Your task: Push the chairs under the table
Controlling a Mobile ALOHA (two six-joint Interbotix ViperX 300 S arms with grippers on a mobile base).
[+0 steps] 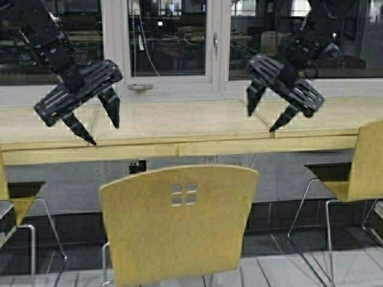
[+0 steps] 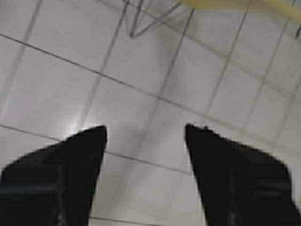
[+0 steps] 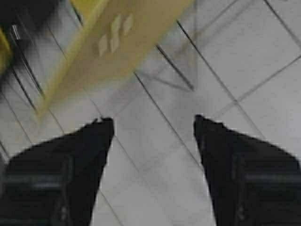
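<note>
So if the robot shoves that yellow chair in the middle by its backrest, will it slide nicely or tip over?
The middle chair would probably slide: it stands on thin chrome legs over smooth floor tiles. Its thin curved plywood back and slim frame suggest it is fairly light. A push high on the backrest might rock it forward, so lower seems safer. Both the left gripper and right gripper hang open above it.

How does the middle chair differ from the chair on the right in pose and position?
The middle chair shows its back, with four square holes, squarely to the camera, standing clear of the table. The right chair is seen side-on, its seat reaching under the table edge. Both share mustard-tan plywood and chrome legs.
</note>
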